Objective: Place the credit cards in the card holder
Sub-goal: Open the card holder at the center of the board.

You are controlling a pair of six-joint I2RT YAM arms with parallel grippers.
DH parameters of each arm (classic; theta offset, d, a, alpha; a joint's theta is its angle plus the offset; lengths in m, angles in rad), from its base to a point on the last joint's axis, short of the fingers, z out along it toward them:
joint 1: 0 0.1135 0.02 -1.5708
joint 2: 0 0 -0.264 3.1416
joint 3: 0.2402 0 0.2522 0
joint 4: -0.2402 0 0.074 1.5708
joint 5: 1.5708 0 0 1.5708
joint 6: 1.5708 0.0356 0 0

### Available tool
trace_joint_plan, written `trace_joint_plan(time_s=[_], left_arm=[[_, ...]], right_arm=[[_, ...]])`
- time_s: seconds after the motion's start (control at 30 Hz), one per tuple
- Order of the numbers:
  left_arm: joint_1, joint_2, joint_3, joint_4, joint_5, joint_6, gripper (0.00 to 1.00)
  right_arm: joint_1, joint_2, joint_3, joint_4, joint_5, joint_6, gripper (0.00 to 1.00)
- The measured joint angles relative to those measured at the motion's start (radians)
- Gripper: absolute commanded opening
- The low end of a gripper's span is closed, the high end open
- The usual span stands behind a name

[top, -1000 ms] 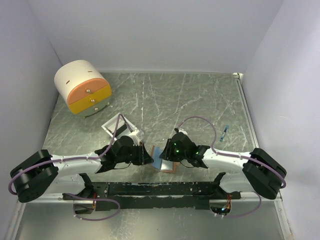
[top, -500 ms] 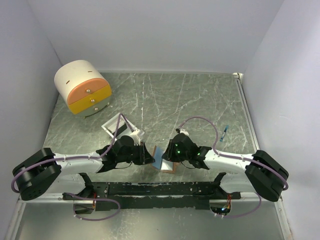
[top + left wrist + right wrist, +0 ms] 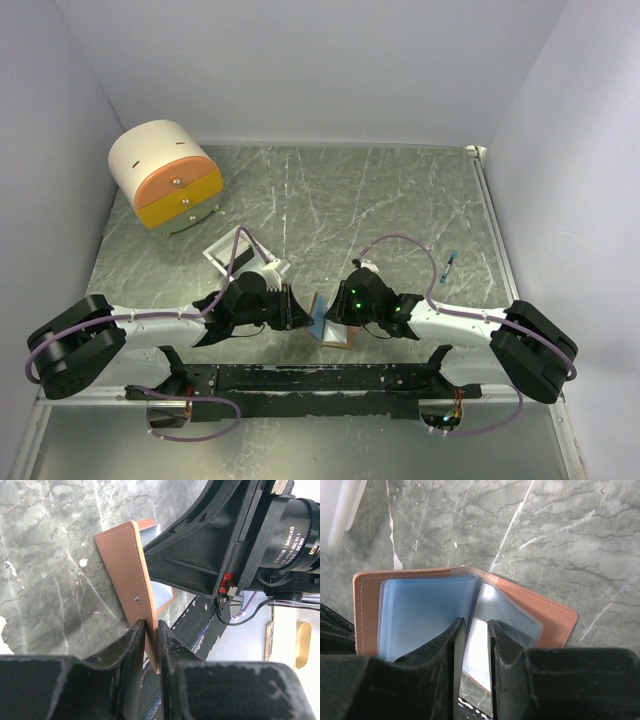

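The card holder (image 3: 326,322) lies half open near the table's front edge, between my two grippers. In the left wrist view its salmon-brown cover (image 3: 125,565), with a small snap stud (image 3: 136,598), stands nearly upright. My left gripper (image 3: 151,630) is shut on that cover's edge. In the right wrist view the pale blue pockets (image 3: 420,615) face up. My right gripper (image 3: 475,632) is closed to a narrow gap on a clear pocket leaf (image 3: 482,600). In the top view the left gripper (image 3: 298,312) and right gripper (image 3: 336,320) nearly touch. No credit cards are in view.
A round cream-and-orange drawer unit (image 3: 165,185) stands at the back left. A small white open box (image 3: 240,250) sits just behind the left wrist. A small blue pen-like object (image 3: 452,265) lies at the right. The black mounting rail (image 3: 310,378) runs along the front edge.
My left gripper has moved slightly right with the cover, raising it more upright, so the holder looks narrower from above. The right arm has barely moved.
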State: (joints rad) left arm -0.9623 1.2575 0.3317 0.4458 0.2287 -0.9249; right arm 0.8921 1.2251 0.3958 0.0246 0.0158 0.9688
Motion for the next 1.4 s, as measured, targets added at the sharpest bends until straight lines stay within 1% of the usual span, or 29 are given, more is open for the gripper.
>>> trace_joint_plan(time_s=[0.23,0.37,0.43,0.6,0.73,0.8,0.87,0.9,1.1,1.27,1.4], left_arm=[[0.000,0.003,0.000,0.022,0.012,0.000,0.27],[0.000,0.003,0.000,0.022,0.012,0.000,0.23],[0.000,0.003,0.000,0.022,0.012,0.000,0.22],[0.000,0.003,-0.007,0.033,0.013,0.000,0.28],[-0.001,0.003,-0.009,0.051,0.026,-0.001,0.28],[-0.001,0.003,-0.009,0.056,0.028,-0.001,0.26],[-0.001,0.003,-0.009,0.056,0.028,0.000,0.20],[-0.001,0.003,-0.009,0.056,0.028,0.000,0.18],[-0.001,0.010,-0.009,0.059,0.029,0.001,0.17],[-0.001,0.020,-0.009,0.060,0.031,0.001,0.19],[-0.001,0.020,-0.009,0.064,0.036,0.001,0.17]], right_arm=[[0.000,0.000,0.000,0.000,0.000,0.000,0.25],[0.000,-0.002,0.000,0.000,0.000,0.000,0.25],[0.000,-0.002,-0.001,0.000,0.000,0.000,0.25],[0.000,-0.002,-0.001,0.000,0.000,0.000,0.24],[0.000,-0.002,-0.001,0.000,0.000,0.000,0.24],[0.000,-0.002,-0.001,0.000,0.000,-0.001,0.24],[0.000,-0.002,-0.001,0.000,0.000,-0.001,0.24],[0.000,-0.002,-0.001,0.000,0.000,-0.001,0.24],[0.000,-0.002,-0.001,-0.002,0.000,-0.002,0.24],[0.000,-0.002,-0.001,-0.009,0.000,-0.006,0.25],[0.000,-0.002,0.000,-0.009,0.000,-0.008,0.25]])
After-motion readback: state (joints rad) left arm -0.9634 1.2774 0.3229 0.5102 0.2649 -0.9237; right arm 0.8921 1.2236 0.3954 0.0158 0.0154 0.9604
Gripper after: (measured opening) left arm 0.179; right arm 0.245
